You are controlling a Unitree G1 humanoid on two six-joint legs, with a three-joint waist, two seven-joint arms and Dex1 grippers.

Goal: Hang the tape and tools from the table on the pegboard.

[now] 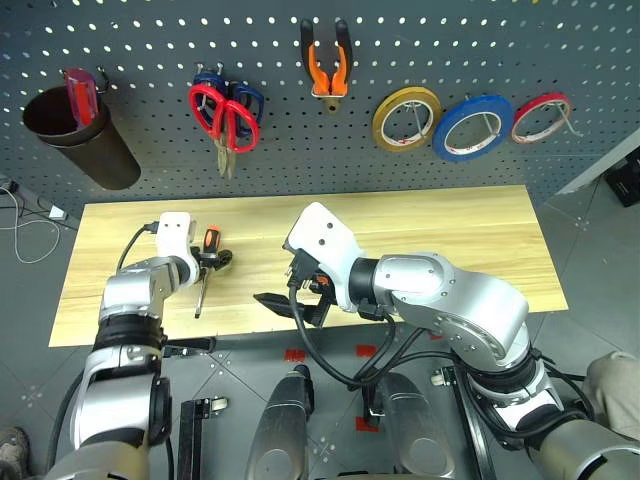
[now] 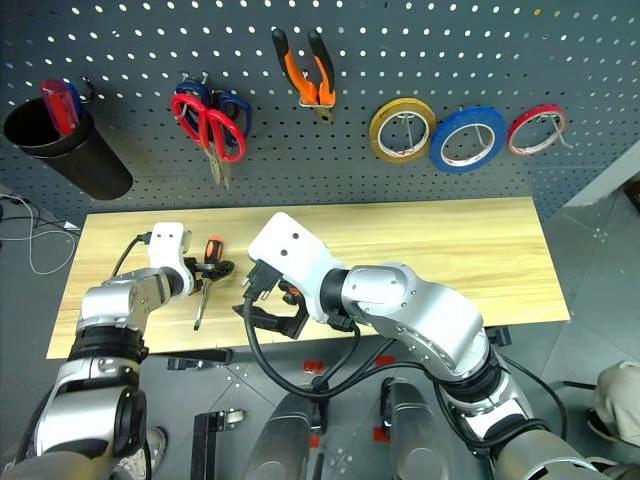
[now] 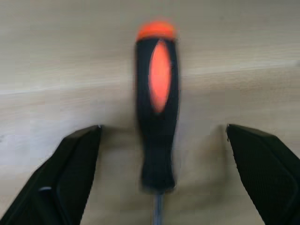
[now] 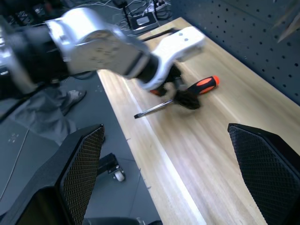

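A screwdriver [image 1: 205, 270] with a black-and-orange handle lies on the left part of the table [image 1: 450, 240], its shaft pointing to the front edge. My left gripper [image 3: 163, 130] is open just above it, one finger on each side of the handle [image 3: 158, 117], not closed on it. My right gripper [image 1: 290, 303] hangs open and empty over the table's front edge, near the middle. On the pegboard [image 1: 450, 40] hang the blue tape [image 1: 473, 127], the red-looped scissors [image 1: 225, 115] and the orange pliers [image 1: 326, 60].
A black cup [image 1: 75, 135] holding a red-handled item hangs at the pegboard's left. Blue-looped scissors [image 1: 247, 100] hang behind the red pair. A yellow ring [image 1: 407, 118] and a thin red ring [image 1: 541, 117] flank the blue tape. Cables [image 1: 30, 225] lie on the floor at left.
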